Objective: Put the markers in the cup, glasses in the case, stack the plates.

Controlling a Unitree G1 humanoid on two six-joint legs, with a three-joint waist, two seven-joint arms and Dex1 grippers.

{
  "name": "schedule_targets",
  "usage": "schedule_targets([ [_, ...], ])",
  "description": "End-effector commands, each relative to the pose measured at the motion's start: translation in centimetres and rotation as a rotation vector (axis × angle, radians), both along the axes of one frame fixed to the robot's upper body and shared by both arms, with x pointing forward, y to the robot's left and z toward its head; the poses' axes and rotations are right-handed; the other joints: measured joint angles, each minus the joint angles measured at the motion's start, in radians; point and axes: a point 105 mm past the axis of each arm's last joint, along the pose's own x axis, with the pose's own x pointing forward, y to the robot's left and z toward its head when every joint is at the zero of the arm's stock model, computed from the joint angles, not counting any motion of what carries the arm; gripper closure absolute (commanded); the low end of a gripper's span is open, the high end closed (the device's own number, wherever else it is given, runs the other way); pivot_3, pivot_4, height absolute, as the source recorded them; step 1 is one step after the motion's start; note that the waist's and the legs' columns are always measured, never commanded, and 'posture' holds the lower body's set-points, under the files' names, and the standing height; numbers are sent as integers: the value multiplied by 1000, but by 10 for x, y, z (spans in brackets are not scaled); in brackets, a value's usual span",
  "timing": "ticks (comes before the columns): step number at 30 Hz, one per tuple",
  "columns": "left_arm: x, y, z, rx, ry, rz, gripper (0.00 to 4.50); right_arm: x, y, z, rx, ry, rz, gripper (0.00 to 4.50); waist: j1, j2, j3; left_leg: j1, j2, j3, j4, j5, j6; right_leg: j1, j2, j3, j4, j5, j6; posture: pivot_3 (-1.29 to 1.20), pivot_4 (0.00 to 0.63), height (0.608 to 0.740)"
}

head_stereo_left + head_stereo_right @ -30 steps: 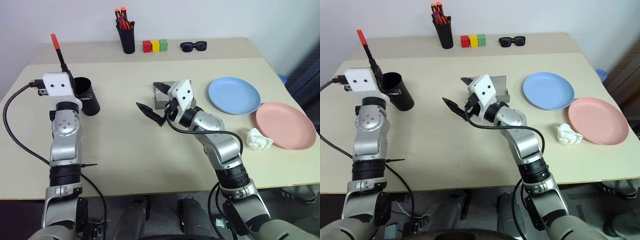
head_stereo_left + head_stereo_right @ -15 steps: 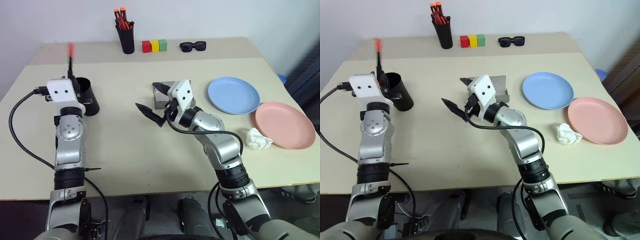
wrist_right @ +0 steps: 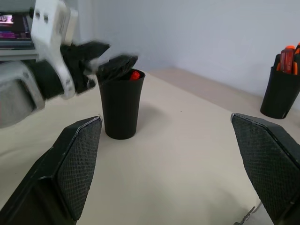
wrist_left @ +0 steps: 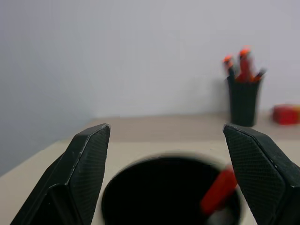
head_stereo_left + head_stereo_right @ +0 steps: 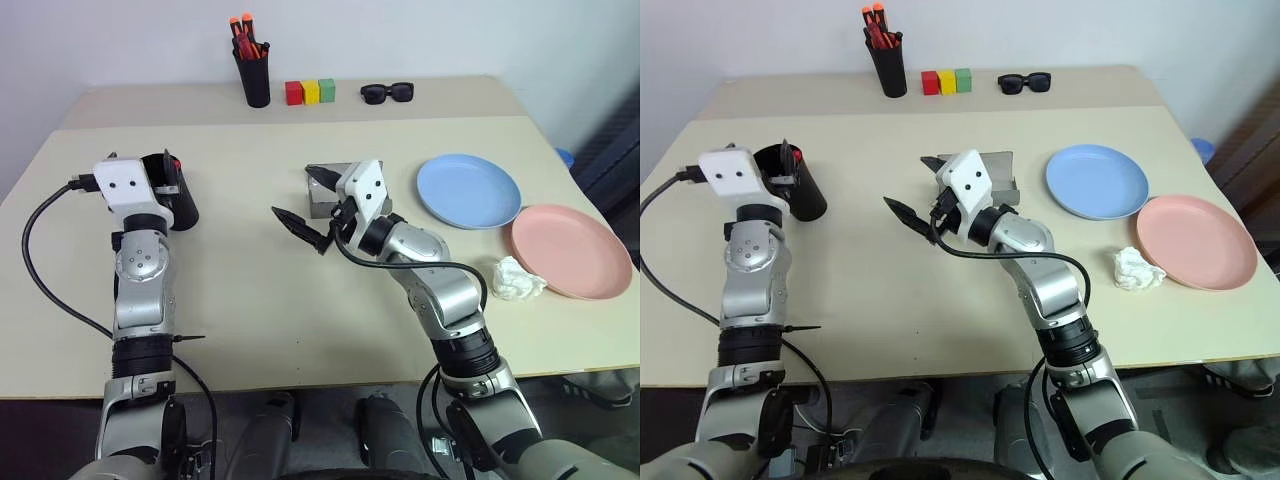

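Table (image 5: 250, 290) carries everything, and taking the cup (image 5: 178, 195) as reference: the blue plate (image 5: 468, 190) and pink plate (image 5: 570, 250) lie side by side far to its right, unstacked, with the grey case (image 5: 326, 195) between cup and plates. Left gripper (image 4: 164, 154) hangs right over the cup's mouth with fingers spread and empty, a red-tipped marker (image 4: 219, 190) leaning inside, presumably just released there. Right gripper (image 5: 305, 228) waits spread and empty beside the case, likely ready for the glasses step.

my head pair looks down over the table (image 5: 250, 290). my left wrist camera sits close above the cup (image 4: 171, 192); my right wrist sees it from farther, at ten o'clock.
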Motion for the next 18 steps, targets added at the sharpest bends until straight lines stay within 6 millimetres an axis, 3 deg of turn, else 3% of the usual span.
schedule_targets([
  [1, -5, -50, 42, 75, -74, -274, 556, -6, -13, 21, 15, -64, 1, 0, 0, 0, 0, 0, 0, 0, 0, 0, 0, 1, 0, 0, 0, 0, 0, 0, 150, 740],
  [2, -4, -61, 42, 105, -44, -341, 556, -6, -16, 21, 4, -63, -2, 0, -2, 0, 0, 0, 0, 0, 0, 0, 0, 1, 0, 0, -1, 0, 0, 0, 150, 740],
  [4, 2, -91, 28, 188, 93, -497, 7, -7, -30, 16, -48, -59, -13, 0, -6, 1, 0, 1, 0, 1, 0, 0, 0, 2, 0, 0, 0, 0, 0, 0, 150, 740],
  [7, 9, -117, 1, 299, 289, -630, 7, -11, -48, 9, -122, -40, -21, 0, -10, 1, 0, 1, 0, 1, 0, 0, 0, 1, 1, 0, 0, 0, 0, 0, 150, 740],
  [10, 8, -156, -24, 404, 440, -870, 7, -25, -72, -5, -216, 22, -1, 0, -4, 1, 0, 1, 0, 1, 0, 0, 0, 1, 1, 0, 0, 0, 0, 0, 150, 740],
  [14, 23, -177, -52, 523, 580, -972, 7, -34, -97, -23, -307, 84, -24, 0, -2, 0, 0, 1, 0, 1, 0, 0, 1, 2, 1, 0, -1, 0, 0, 0, 150, 740],
  [18, 35, -193, -63, 586, 631, -1030, 7, -36, -110, -28, -321, 101, -81, 0, -7, 0, 0, 1, 1, 3, 0, -1, 1, 1, 0, 0, -1, 0, 0, 0, 150, 740],
])
